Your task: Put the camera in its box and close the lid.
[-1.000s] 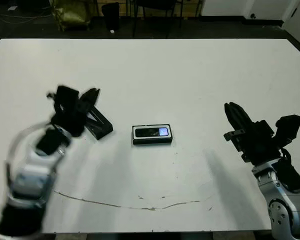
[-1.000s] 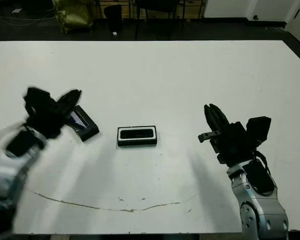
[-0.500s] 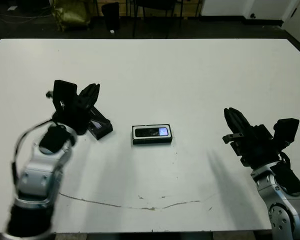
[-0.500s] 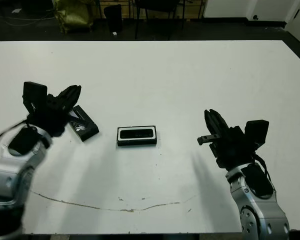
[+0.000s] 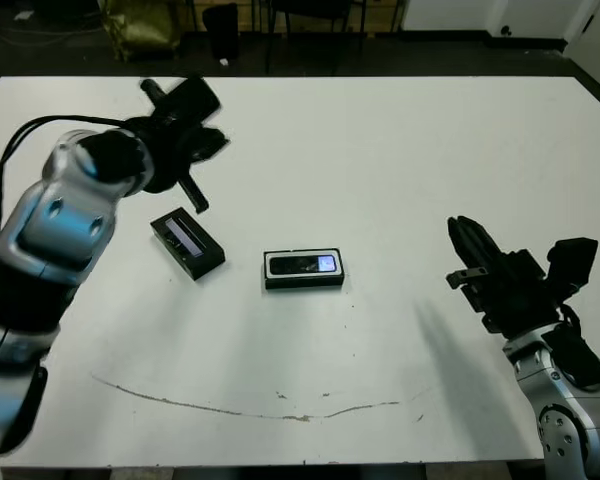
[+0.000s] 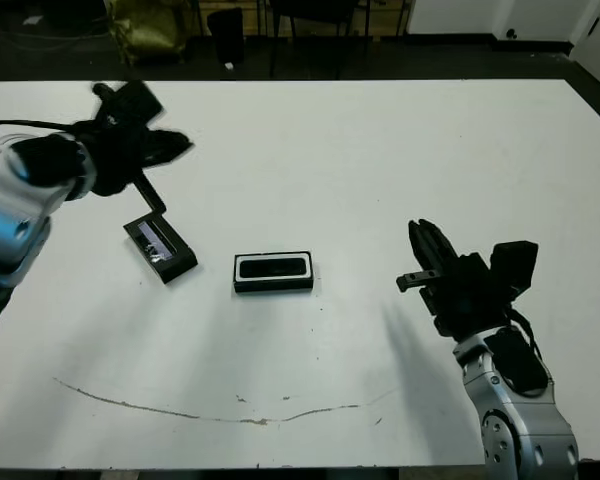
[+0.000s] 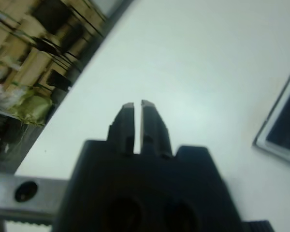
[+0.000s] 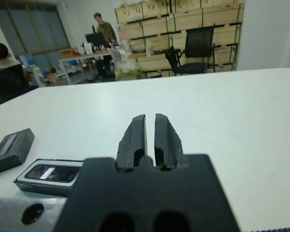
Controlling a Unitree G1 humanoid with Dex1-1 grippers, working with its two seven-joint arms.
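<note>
On the wide white surface [image 5: 380, 150] lies the small black rectangular box with white lining [image 5: 303, 269], near the middle. The slim black bar-shaped camera [image 5: 302, 264] is inside the box, with its small bluish-white patch toward the robot's right end. The box is open on top.

The flat black rectangular lid with a pale grey-lilac strip [image 5: 187, 243] lies flat on the surface, to the robot's left of the box and clearly apart from it. It is turned at an angle to the box.

The left claw [image 5: 187, 170] is raised above the surface, beyond the lid and not touching it. In the left wrist view its two black fingers [image 7: 152, 123] are pressed almost together, with only a thin slit between them, and they hold nothing. A corner of the box with the camera shows at the edge of that view.

The right claw [image 5: 468, 245] hovers over the right part of the surface, well apart from the box. In the right wrist view its fingers [image 8: 134, 137] also stand close together with a narrow gap, holding nothing. The same view shows the box and the lid ahead on the surface, and two people [image 8: 102, 25] far beyond it near stacked crates.

A thin dark scratch line [image 5: 250, 408] runs across the near part of the surface.
</note>
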